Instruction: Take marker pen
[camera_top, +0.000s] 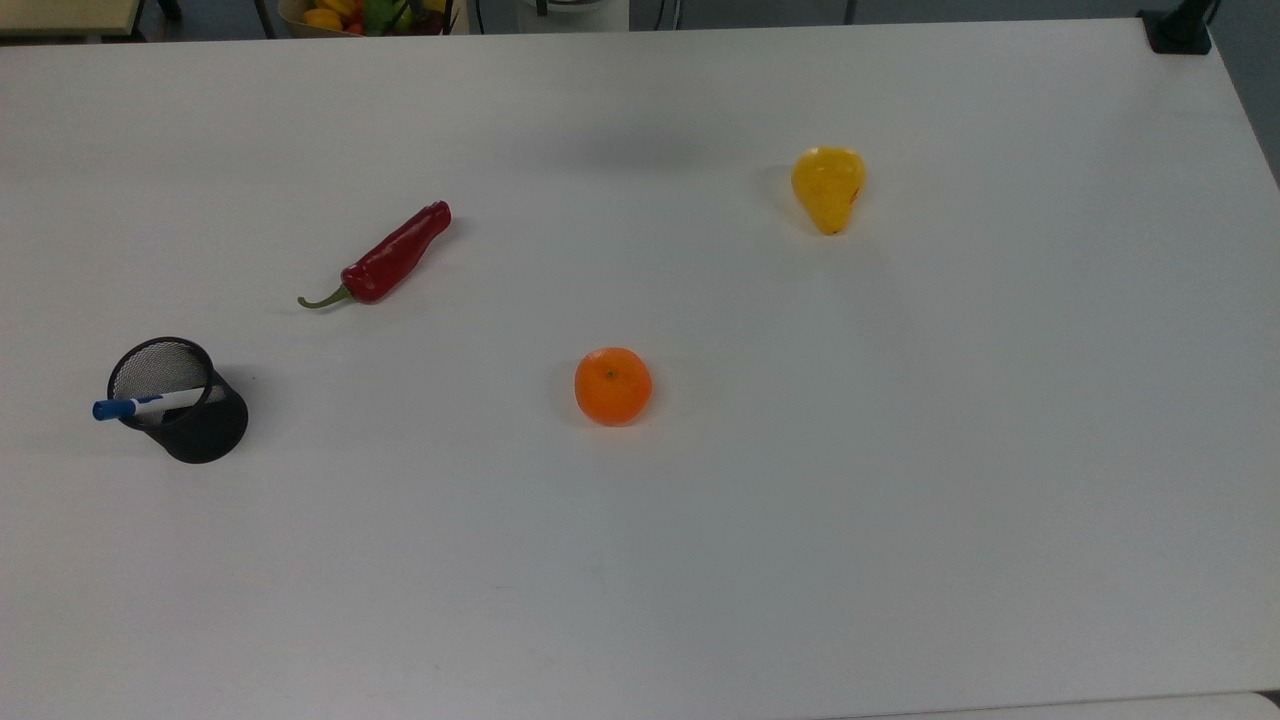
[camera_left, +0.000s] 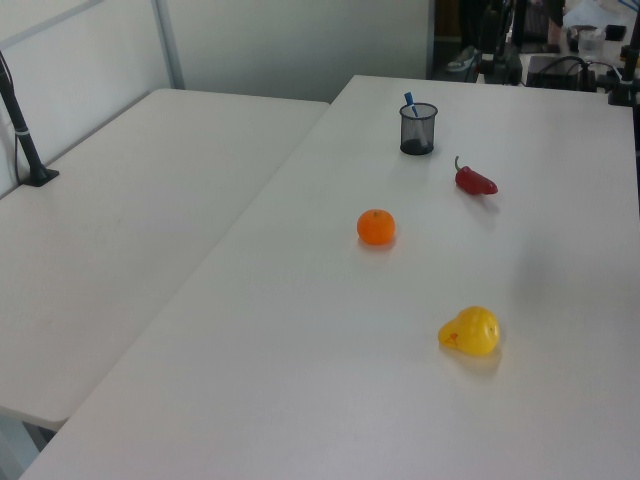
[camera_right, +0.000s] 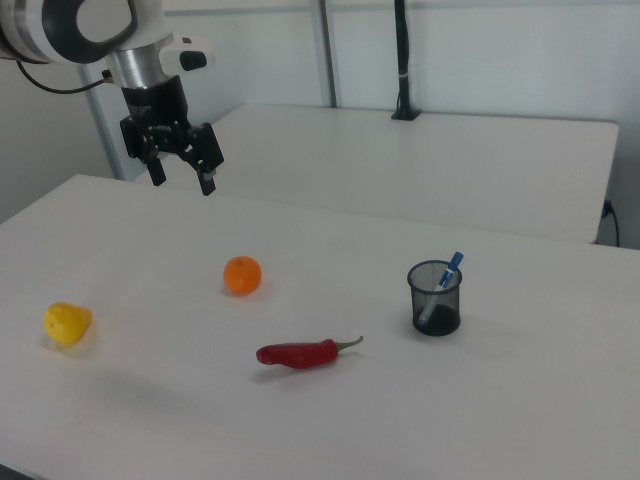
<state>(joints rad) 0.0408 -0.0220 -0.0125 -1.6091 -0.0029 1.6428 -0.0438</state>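
Observation:
The marker pen (camera_top: 150, 404) is white with a blue cap and stands leaning in a black mesh cup (camera_top: 190, 412) at the top view's left; its blue cap pokes over the rim. The marker pen (camera_right: 448, 276) and cup (camera_right: 435, 298) sit at the right view's right, and far back in the left view as marker pen (camera_left: 409, 101) and cup (camera_left: 418, 129). My gripper (camera_right: 181, 176) hangs high above the table at the right view's upper left, open and holding nothing, far from the cup.
A red chili (camera_top: 388, 258), an orange (camera_top: 612, 386) and a yellow pear (camera_top: 828, 187) lie spread over the white table (camera_top: 700, 560). A second table (camera_left: 130, 200) adjoins it. A black post (camera_right: 402, 60) stands clamped at the back.

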